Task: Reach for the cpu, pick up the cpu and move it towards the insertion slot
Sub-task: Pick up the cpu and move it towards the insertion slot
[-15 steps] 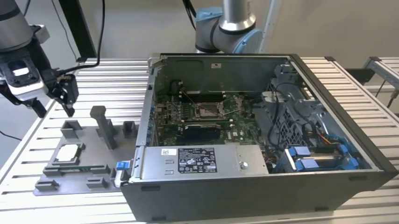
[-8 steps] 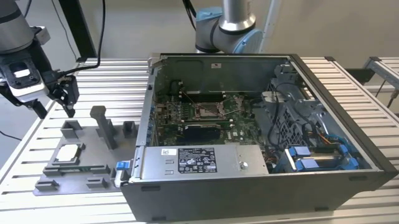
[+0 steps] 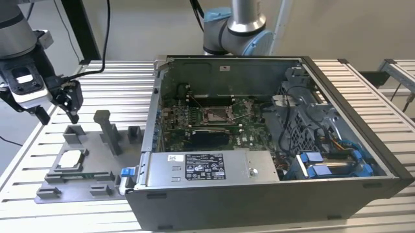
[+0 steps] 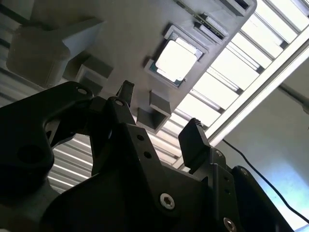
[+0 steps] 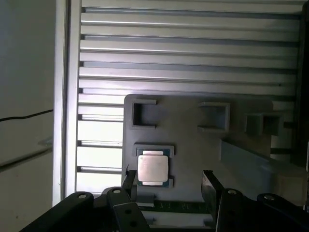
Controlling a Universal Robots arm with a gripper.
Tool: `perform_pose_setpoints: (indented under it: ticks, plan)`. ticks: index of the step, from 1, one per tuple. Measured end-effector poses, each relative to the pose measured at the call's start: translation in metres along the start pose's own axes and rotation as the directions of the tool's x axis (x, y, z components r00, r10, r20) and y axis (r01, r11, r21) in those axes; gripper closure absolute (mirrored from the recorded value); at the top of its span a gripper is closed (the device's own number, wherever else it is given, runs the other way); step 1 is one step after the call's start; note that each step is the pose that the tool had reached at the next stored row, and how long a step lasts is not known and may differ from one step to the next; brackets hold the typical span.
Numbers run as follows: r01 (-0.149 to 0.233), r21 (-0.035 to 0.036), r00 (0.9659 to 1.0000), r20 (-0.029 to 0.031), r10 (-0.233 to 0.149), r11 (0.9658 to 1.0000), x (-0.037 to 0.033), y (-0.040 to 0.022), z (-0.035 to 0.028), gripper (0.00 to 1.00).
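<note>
The cpu (image 3: 71,158) is a small silvery square lying flat in a recess of the grey fixture plate (image 3: 97,167), at the exterior view's left. My gripper (image 3: 58,119) hangs above the plate, higher than the cpu and a little behind it, open with nothing between its fingers. In both wrist views the cpu (image 4: 176,60) (image 5: 153,168) lies beyond the fingertips, apart from them, and the gripper (image 4: 161,116) (image 5: 169,181) stands wide. The insertion slot (image 3: 217,114) is a shiny framed socket on the green board inside the open computer case.
The open computer case (image 3: 272,194) takes up the middle and the exterior view's right of the slatted metal table (image 3: 116,92). Upright grey blocks (image 3: 107,131) rise from the fixture plate close to the cpu. Another arm's base (image 3: 234,29) stands behind the case.
</note>
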State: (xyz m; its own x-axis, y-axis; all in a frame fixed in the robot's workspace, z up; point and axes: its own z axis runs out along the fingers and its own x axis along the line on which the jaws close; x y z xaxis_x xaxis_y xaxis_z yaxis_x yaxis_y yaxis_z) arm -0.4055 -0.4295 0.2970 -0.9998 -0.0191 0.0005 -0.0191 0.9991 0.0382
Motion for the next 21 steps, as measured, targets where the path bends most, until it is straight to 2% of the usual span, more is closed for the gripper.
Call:
perform_pose_setpoints:
  ticks: [21]
  plan:
    - [0.0, 0.0, 1.0, 0.0, 0.0, 1.0, 0.0, -0.0004, 0.0108, 0.0]
